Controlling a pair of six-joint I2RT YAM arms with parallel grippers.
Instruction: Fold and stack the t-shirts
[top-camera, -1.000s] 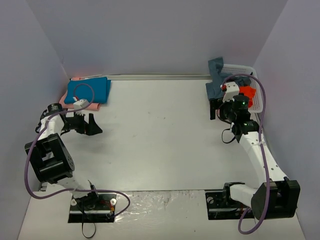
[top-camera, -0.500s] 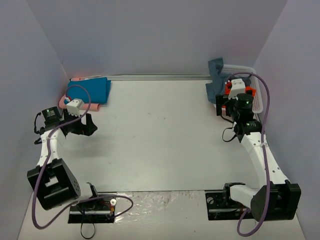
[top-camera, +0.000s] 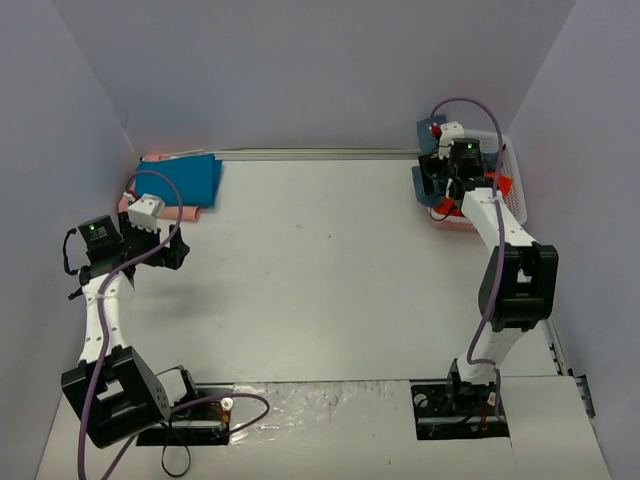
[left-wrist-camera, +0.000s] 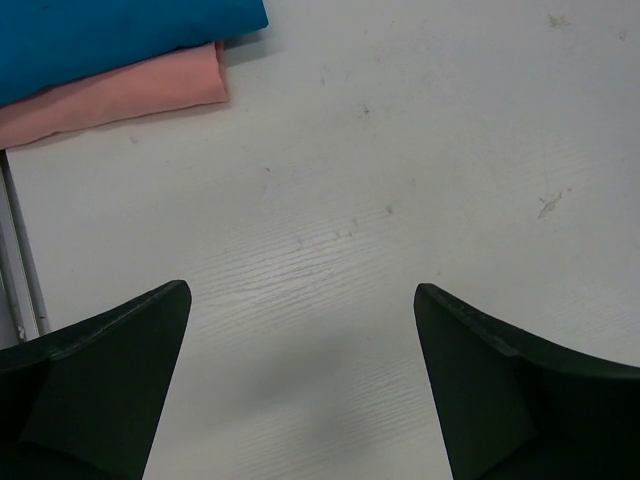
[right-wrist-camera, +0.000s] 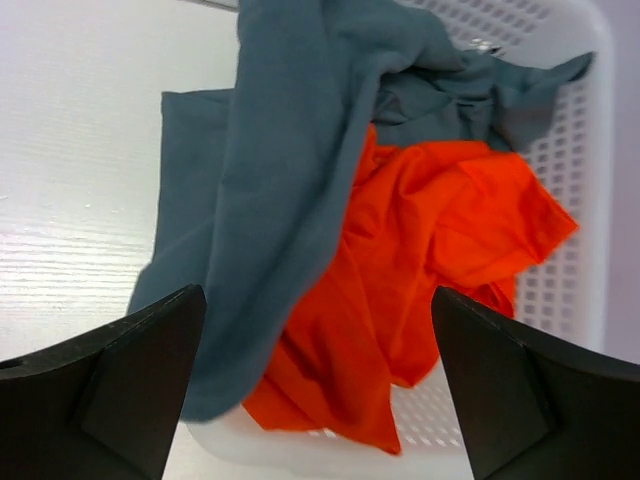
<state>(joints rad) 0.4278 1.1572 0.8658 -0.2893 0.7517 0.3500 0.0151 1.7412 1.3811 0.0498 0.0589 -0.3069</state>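
White table (top-camera: 320, 270), grey walls | R gripper (right-wrist-camera: 318, 290) now swung up over basket (right-wrist-camera: 585, 200), top right, jaws wide, empty | L gripper (left-wrist-camera: 300, 286) backed off teal shirt (left-wrist-camera: 100, 30) on pink shirt (left-wrist-camera: 120, 95), top left, jaws spread, empty | two stacked, two left, prob. | grey shirt (right-wrist-camera: 270, 200) spills over rim onto table, long axis upper right to lower left; orange shirt (right-wrist-camera: 440, 230) bunched inside.
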